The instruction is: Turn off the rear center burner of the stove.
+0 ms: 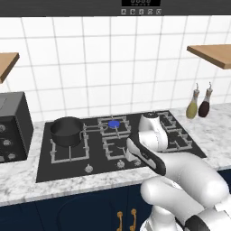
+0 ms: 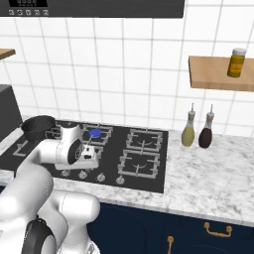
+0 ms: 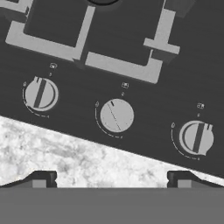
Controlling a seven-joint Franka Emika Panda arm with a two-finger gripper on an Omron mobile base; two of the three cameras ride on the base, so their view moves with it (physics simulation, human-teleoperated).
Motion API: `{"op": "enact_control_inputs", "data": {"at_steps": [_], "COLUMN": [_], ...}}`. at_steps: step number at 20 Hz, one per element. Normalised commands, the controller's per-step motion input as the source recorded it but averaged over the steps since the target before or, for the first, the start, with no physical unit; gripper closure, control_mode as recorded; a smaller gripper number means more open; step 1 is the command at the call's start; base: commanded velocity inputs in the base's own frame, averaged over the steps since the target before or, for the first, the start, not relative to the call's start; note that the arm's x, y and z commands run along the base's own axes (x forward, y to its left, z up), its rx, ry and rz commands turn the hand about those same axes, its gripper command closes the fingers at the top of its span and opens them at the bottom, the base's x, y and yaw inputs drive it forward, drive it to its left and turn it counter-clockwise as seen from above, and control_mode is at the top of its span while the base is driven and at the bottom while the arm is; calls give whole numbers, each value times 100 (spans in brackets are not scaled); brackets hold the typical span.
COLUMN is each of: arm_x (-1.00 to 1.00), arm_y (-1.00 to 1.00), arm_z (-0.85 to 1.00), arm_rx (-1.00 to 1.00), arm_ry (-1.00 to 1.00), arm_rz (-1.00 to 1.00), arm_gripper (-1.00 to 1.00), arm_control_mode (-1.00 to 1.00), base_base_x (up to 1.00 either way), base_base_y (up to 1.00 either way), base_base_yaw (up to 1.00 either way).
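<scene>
The stove [image 1: 65,168] is a black glass cooktop set in the marble counter. Its rear center burner [image 1: 113,123] glows blue inside a grey grate, and it is also lit in the right base view [image 2: 95,133]. My gripper [image 3: 111,180] hovers over the stove's front edge, pointing down at the knob row, open with its fingertips [image 3: 43,179] wide apart and nothing between them. In the hand view three silver knobs lie ahead: a left knob [image 3: 40,93], a middle knob [image 3: 116,115] roughly centred between my fingertips, and a right knob [image 3: 197,137]. The hand [image 2: 88,154] is above the knobs.
A dark pot [image 1: 66,131] stands on the rear left burner. A boxy black countertop oven [image 1: 11,128] sits at the far left. Two oil bottles [image 2: 188,131] [image 2: 205,134] stand on the counter right of the stove. A wooden shelf [image 2: 218,74] carries a jar [image 2: 237,62].
</scene>
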Motion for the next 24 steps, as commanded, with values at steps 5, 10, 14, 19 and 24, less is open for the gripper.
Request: {"op": "enact_control_inputs", "data": {"at_steps": [5, 10, 14, 19, 24], "arm_x": [14, 6, 5, 5, 5], "arm_y": [0, 0, 0, 0, 0], "arm_z": [-11, -15, -16, -14, -14], "arm_rx": [0, 0, 0, 0, 0], "arm_ry": [0, 0, 0, 0, 0], "arm_rz": [0, 0, 0, 0, 0], "arm_gripper": [-100, -100, -100, -100, -100], "arm_control_mode": [-100, -100, -100, -100, -100], "base_base_x": [0, 0, 0, 0, 0], "base_base_y": [0, 0, 0, 0, 0], "base_base_yaw": [0, 0, 0, 0, 0]}}
